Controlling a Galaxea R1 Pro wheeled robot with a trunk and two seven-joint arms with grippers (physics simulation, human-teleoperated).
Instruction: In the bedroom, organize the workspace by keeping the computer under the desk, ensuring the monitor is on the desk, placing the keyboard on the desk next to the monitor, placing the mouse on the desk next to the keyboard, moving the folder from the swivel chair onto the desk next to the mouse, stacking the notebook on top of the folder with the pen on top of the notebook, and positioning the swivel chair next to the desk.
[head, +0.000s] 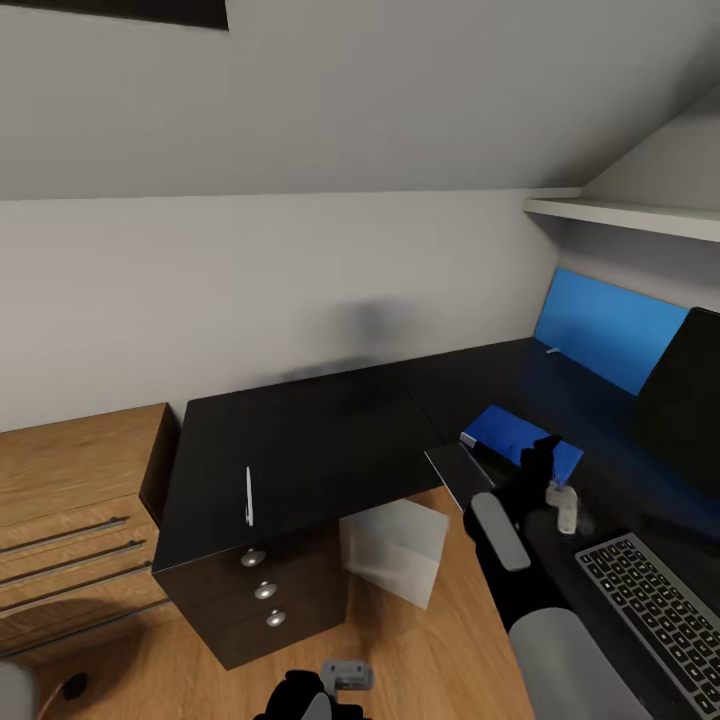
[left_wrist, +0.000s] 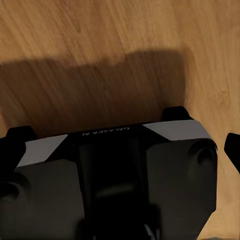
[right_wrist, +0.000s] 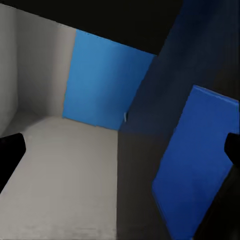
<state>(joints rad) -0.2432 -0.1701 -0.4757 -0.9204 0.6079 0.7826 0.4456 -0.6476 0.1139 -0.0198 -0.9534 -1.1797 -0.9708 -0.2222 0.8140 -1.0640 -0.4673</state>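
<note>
Head view takes in the long L-shaped bench (head: 300, 440), its glossy black top running from the knobbed drawer unit (head: 262, 590) round to the blue back panel (head: 605, 325). At the far right edge stands the monitor (head: 685, 395), a thin black screen seen edge-on. Under the bench sits the computer (head: 395, 550), a plain light grey box on the wooden floor (head: 440, 660). The keyboard (head: 655, 605) lies on the bench near the right arm, slim and dark with low keys. The folder (head: 510, 440) lies flat on the bench just beyond it, bright blue, book-like; it should be stiff, light and rather slick, best taken by one free edge. A thin dark sheet, perhaps the notebook (head: 458, 470), rests at the bench's inner corner beside the folder. The pen (head: 249, 497), slim and white, lies well apart on the left stretch near the front edge; it would roll easily and wants pinching at mid-length.

The right end effector (head: 562, 500) hovers over the folder, fingers apart and empty. The left end effector (head: 335, 690) hangs low over the floor; I cannot tell whether it is parted.
</note>
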